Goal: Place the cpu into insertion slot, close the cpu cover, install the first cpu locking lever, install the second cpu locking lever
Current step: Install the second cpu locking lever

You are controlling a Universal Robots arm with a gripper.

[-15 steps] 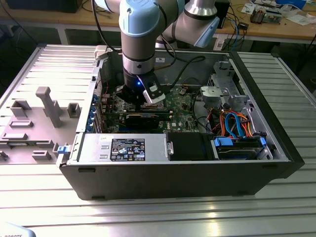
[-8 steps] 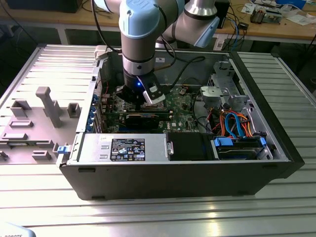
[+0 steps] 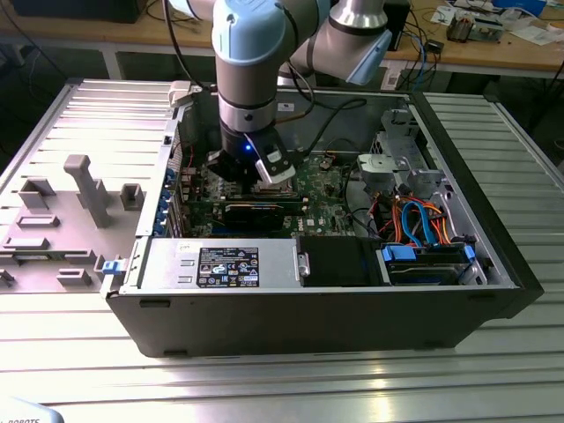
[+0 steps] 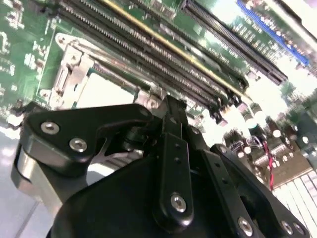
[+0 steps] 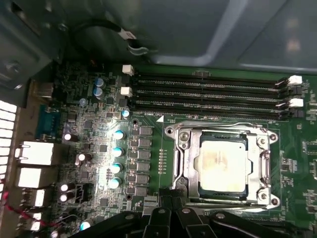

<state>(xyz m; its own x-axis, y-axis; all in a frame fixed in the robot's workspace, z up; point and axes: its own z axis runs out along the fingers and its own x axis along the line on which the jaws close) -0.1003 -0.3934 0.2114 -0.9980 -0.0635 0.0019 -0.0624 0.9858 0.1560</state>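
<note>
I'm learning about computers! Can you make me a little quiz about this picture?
1. True or false: the small square silver-topped cpu lies in the metal-rimmed insertion slot.
2. The thin silvery cpu cover frame is: A) lying down around the chip, B) standing upright.
3. The black gripper hovers beside which green thing?

Key: 1 true. 2 A. 3 the green motherboard, right by the socket's edge.

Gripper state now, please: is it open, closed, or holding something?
Gripper: closed, holding nothing; it sits at the edge of the cpu cover, with the cpu seated underneath.
</note>
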